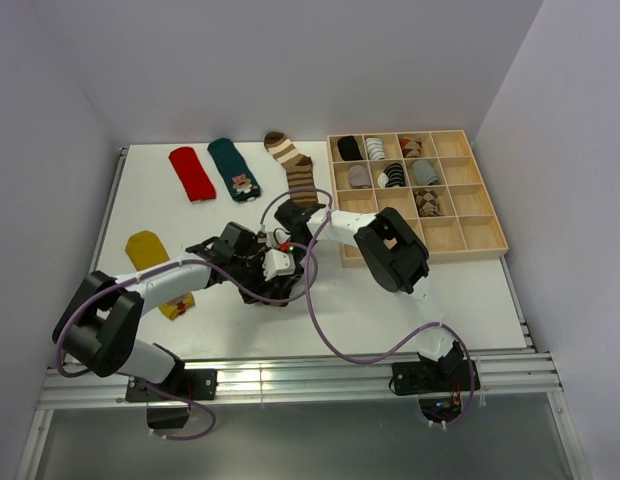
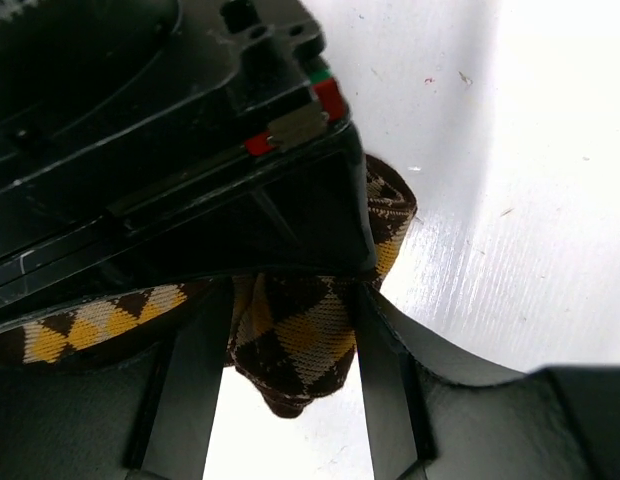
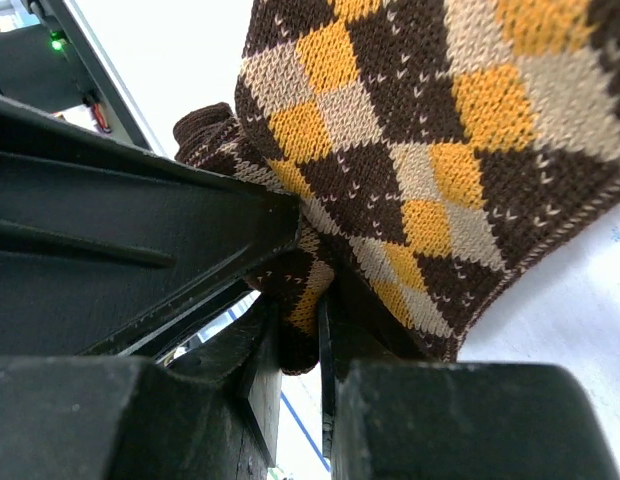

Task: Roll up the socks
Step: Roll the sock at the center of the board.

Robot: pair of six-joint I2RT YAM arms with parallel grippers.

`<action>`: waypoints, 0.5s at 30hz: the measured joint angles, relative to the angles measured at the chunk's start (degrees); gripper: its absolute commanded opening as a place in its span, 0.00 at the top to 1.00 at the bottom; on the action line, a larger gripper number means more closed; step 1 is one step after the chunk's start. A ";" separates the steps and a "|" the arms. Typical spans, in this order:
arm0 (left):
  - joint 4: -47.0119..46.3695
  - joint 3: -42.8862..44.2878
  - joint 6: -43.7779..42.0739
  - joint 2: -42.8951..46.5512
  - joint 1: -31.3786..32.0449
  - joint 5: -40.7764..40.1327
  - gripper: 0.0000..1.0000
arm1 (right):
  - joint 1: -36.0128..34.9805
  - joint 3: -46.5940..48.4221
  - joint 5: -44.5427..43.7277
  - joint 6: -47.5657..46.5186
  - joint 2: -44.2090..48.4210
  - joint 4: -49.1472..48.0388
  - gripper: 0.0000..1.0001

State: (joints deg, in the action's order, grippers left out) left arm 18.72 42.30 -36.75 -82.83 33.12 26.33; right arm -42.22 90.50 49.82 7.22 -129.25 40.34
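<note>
Both grippers meet at the middle of the table on one brown argyle sock [image 2: 295, 345], which the arms mostly hide from the top view. My left gripper [image 2: 295, 300] has its jaws wide around a bunched part of the sock, and the fabric touches both fingers [image 2: 195, 390]. My right gripper [image 3: 300, 300] pinches a narrow fold of the same sock [image 3: 420, 130] between nearly closed fingers. From above, the left gripper [image 1: 262, 272] and right gripper [image 1: 295, 268] sit close together. A mustard sock [image 1: 145, 248], a red sock [image 1: 192, 172], a teal sock [image 1: 235, 168] and a striped sock [image 1: 295, 165] lie flat.
A wooden compartment tray [image 1: 490, 242] stands at the right, with several rolled socks in its back cells. The right arm's elbow [image 1: 390, 255] hangs over the tray's near left corner. Cables loop across the front of the table [image 1: 330, 340].
</note>
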 measured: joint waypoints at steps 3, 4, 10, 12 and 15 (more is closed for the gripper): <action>0.31 0.52 0.42 -1.16 -1.16 1.75 0.47 | 0.07 -0.17 0.26 0.07 0.02 -0.24 0.92; 0.57 0.83 0.55 -1.60 -1.53 2.38 0.48 | 0.09 -0.20 0.26 0.17 0.02 -0.31 0.91; 3.41 3.30 1.81 -5.57 -4.20 7.78 0.75 | 0.39 -2.03 0.44 1.42 0.85 -2.54 0.76; 4.85 4.61 1.88 -7.08 -5.40 10.10 0.87 | 0.55 -3.41 0.09 2.38 1.77 -4.17 0.67; 6.71 6.29 1.92 -9.20 -7.80 14.10 1.00 | 0.90 -7.65 -1.16 4.52 4.68 -8.76 0.55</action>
State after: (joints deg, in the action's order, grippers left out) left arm 25.43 48.60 -34.83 -92.03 25.32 40.42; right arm -41.32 82.85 48.66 11.75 -124.57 31.57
